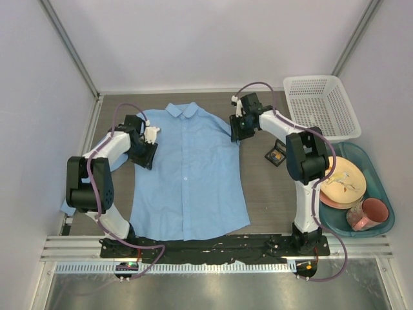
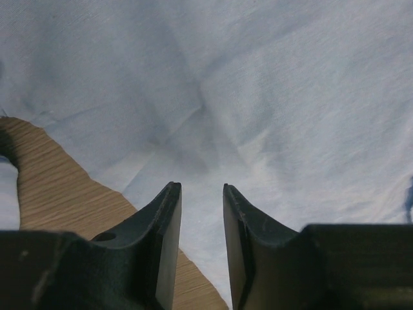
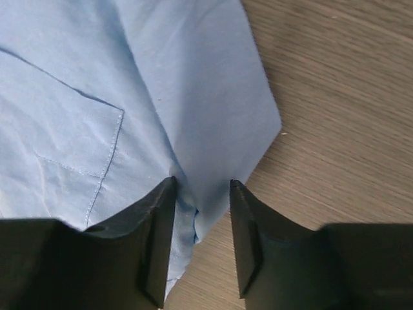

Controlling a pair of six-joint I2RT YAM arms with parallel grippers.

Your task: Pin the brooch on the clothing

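Shirt (image 1: 190, 174) at the centre of the job: the light blue button-up lies face up and flat on the wooden table (image 1: 258, 194), collar (image 1: 182, 110) toward the far wall, hem toward the arm bases.

At far left, the left arm reaches in to the garment's shoulder edge. The left gripper (image 2: 202, 187) points down at the cloth, its black fingers (image 2: 169, 213) parted by a narrow gap; its wrist view shows wrinkled blue fabric through that gap and bare wood at the lower left. Nothing is clamped between them.

Across the chest, the right arm meets the opposite shoulder edge. The right gripper (image 3: 203, 182) likewise stands slightly apart, straddling a folded edge of the shirt where it meets the table; the fabric runs into the gap but the jaws are not pressed onto it. A stitched pocket (image 3: 58, 129) shows just left of that gripper.

Beside the right arm's elbow, apart from the shirt, a small black square case (image 1: 271, 160) sits on the table with the brooch (image 1: 278, 155), an orange-gold speck, inside it.

Farther right, a white mesh basket (image 1: 313, 79) stands at the back, and a teal tray (image 1: 381, 187) holds a yellow plate (image 1: 345, 181) and a pink mug (image 1: 369, 214).
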